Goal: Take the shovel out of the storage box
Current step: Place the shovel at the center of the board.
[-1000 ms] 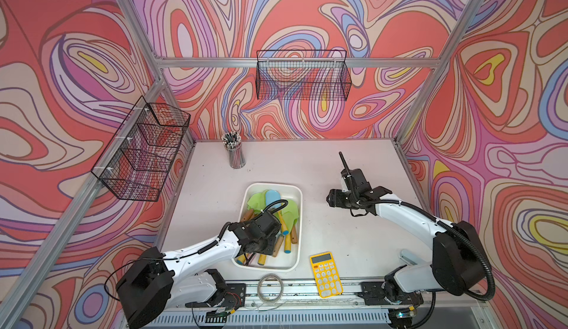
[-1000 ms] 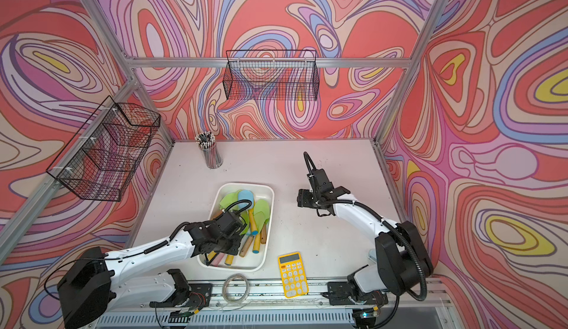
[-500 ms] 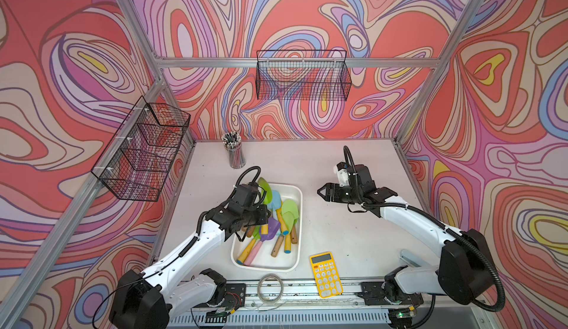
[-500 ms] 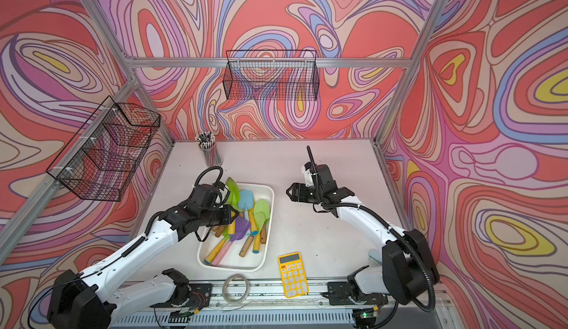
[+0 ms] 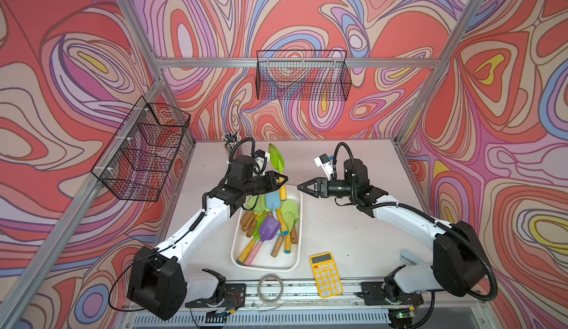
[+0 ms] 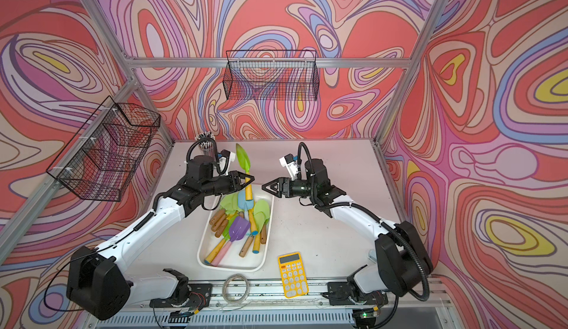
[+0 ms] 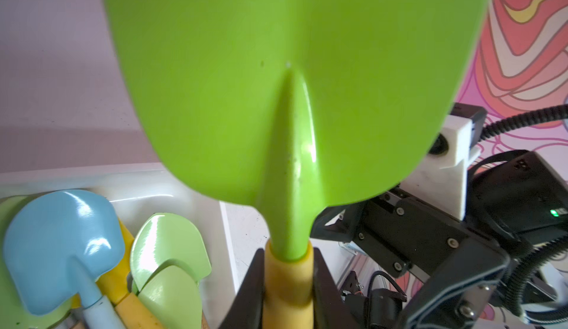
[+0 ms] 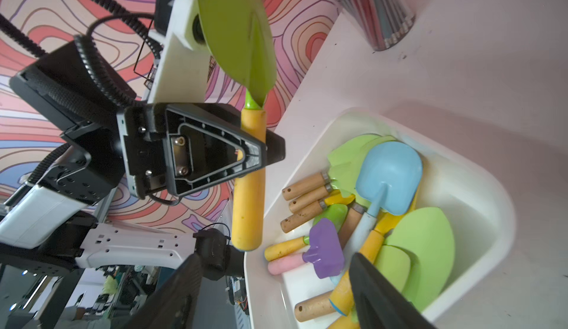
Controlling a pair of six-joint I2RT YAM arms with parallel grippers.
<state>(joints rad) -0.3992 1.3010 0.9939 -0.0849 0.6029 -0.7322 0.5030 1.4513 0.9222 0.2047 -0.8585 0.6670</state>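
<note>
**Green shovel up in my left pincer, over the far end of the box**

On the pale table [image 5: 353,235], the white storage box [image 5: 266,267] sits in the lower middle of both top views. A yellow calculator [image 5: 325,275] lies just beside its lower right corner, and a coil of cable [image 5: 270,284] lies below it at the front edge. A cup of pencils [image 5: 230,138] stands above the box near the back wall. A long wire basket [image 5: 302,75] hangs at the upper middle and a tiered wire basket [image 5: 144,152] at the left. In the box lies a pile: a blue shovel [image 5: 272,201], pale green blades [image 5: 290,212], a purple scoop [image 5: 269,229] and wooden handles [image 5: 249,220], crossed over one another.

Nearest in the way is my right pincer [image 5: 302,186]. It points leftward in the frame at the tip of my other pincer, near it but apart, above the box's upper right corner. Its fingers [image 8: 378,296] stand wide apart with nothing between them.

My left arm rises from the lower left, elbow bent, forearm running to the right. My left pincer [image 5: 283,180] is clamped on the shovel [image 5: 276,161], on the upper part of its yellow handle.

The shovel stands nearly upright in the frame, its bright green pointed blade toward the top, beyond the box's upper rim. The butt of the handle hangs over the box's far end, and the right wrist view shows it clear of the pile. The blade is glossy, with a rib running down its middle into a green neck set in the handle.
</note>
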